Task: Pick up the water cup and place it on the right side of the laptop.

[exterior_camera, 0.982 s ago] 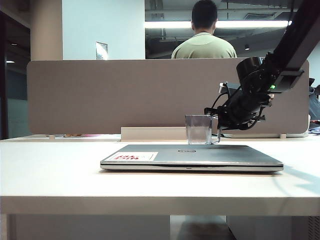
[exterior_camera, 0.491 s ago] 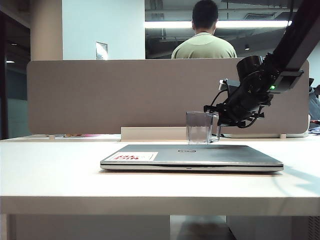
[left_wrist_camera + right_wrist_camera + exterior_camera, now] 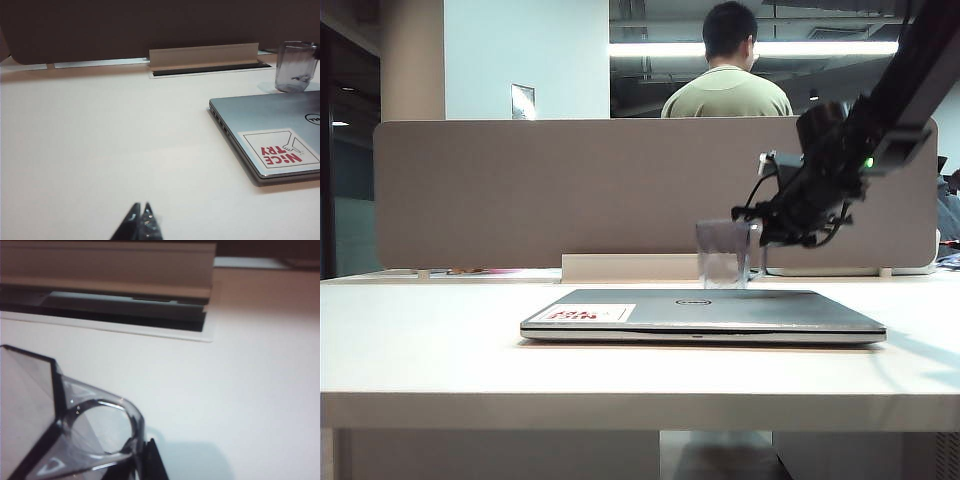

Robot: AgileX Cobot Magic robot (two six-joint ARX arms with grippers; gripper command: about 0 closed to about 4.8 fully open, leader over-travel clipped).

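Cup (image 3: 722,254) gripped in right end effector (image 3: 752,243), behind laptop (image 3: 705,312); placement pending. Left end effector (image 3: 140,223) closed, empty, parked over tabletop (image 3: 100,145).

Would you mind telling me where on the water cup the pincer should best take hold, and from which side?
Grip the water cup by its handle, coming from the right in the exterior view. It stands upright behind the laptop, open top up, with a handle on its right side. The right pincer already sits there, shut on the handle; the left pincer is parked away.
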